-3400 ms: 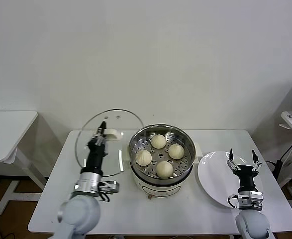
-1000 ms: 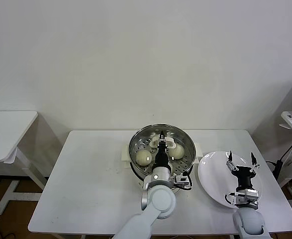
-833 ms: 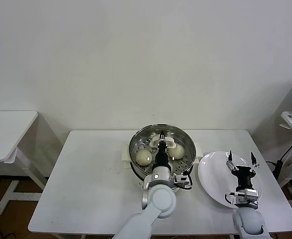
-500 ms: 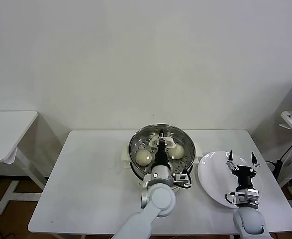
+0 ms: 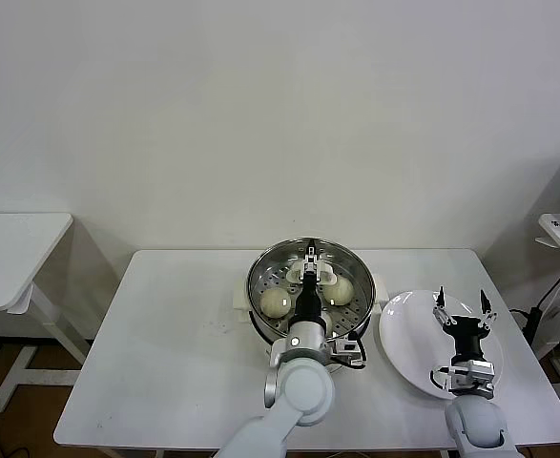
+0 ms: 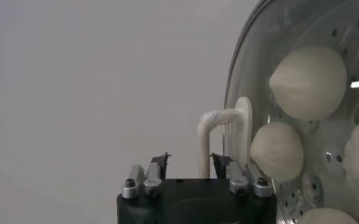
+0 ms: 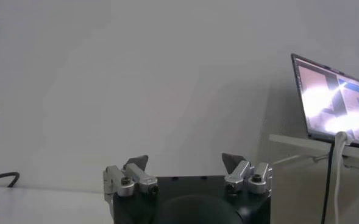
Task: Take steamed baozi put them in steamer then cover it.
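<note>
On the white table (image 5: pixel 165 382), four baozi (image 5: pixel 276 302) fill one steamer (image 5: pixel 260 277).

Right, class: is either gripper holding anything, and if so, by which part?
Nothing is clamped. The left gripper stands open around the white handle of the cover, which rests on the steamer. The right gripper is open and empty over the plate.

The left gripper (image 5: pixel 310 260) and its arm cover the middle of the steamer (image 5: pixel 260 277), so only two buns (image 5: pixel 276 302) show clearly beside the fingers (image 6: pixel 161 159); the others are hidden or barely visible. In the left wrist view the lid (image 6: pixel 242 131) is cut off by the edge. Whether those fingers touch the lid's handle (image 6: pixel 211 137) cannot be told.
</note>
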Controlling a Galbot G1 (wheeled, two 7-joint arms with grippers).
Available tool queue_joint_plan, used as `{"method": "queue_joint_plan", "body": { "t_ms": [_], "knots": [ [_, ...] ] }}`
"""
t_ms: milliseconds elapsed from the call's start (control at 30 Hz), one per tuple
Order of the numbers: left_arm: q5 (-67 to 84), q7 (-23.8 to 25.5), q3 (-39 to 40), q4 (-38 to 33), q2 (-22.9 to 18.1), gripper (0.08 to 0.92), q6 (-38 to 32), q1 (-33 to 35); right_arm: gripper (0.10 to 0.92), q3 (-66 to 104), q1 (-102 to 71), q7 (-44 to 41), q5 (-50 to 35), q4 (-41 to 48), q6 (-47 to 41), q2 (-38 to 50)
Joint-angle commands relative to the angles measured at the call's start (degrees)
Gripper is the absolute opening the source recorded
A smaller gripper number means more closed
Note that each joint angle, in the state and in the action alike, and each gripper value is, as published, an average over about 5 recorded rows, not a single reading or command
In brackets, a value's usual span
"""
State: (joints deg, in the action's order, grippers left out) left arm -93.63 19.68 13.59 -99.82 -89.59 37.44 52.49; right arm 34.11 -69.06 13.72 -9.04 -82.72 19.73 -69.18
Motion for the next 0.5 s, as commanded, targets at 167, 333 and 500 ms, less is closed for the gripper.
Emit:
{"method": "queue_joint_plan", "body": {
  "t_ms": [167, 333, 500],
  "knots": [
    [3.08, 1.41, 1.39, -11.04, 4.92, 0.818, 0.16, 4.11, 0.823, -0.04, 1.10, 0.39, 0.03, -0.32, -0.30, -0.33],
    [6.32, 1.36, 0.47, -17.47, 7.63, 0.823, 0.22, 6.08, 0.823, -0.14, 1.09, 0.39, 0.05, -0.35, -0.29, -0.43],
    [13.78, 1.12, -3.65, -25.57, 11.88, 0.823, 0.26, 8.09, 0.823, 0.14, 0.74, -0.17, -0.03, -0.43, -0.05, -0.32]
  ]
}}
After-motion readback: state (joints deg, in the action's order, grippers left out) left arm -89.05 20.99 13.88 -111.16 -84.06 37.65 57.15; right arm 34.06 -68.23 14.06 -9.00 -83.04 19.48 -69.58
